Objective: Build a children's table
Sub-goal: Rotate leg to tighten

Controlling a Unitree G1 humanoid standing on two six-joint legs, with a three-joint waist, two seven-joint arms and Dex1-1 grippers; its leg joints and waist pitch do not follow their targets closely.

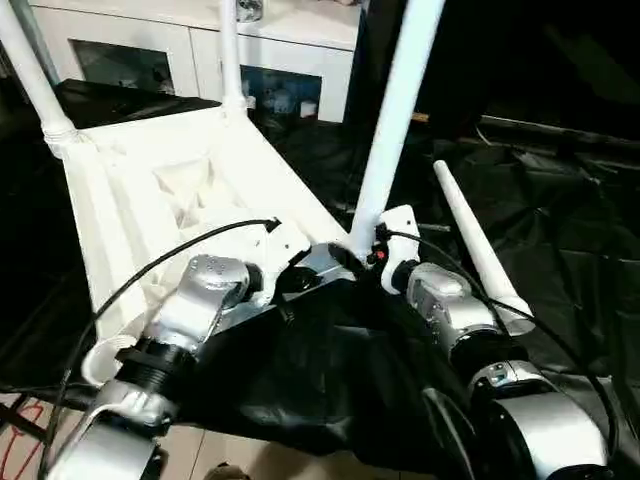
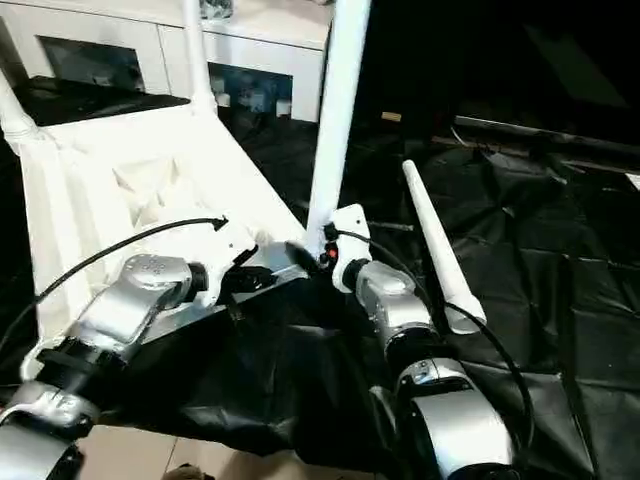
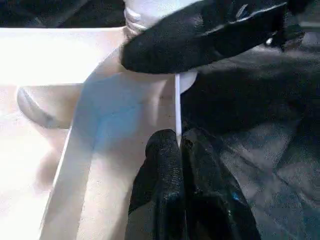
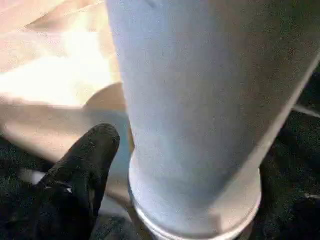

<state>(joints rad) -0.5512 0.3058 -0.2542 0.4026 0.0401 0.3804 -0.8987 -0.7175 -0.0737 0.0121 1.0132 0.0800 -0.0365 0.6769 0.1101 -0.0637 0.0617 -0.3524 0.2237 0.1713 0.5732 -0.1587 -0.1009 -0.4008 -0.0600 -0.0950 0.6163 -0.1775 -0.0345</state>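
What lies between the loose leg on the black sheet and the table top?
The upright leg at the near corner stands between the loose leg and the table top, with the right gripper at its base, in the left eye view.

Left gripper pinched closed; right gripper half open, both forearms forward.

Head stereo pair looking down over both forearms, wrist cameras close on the table top corner
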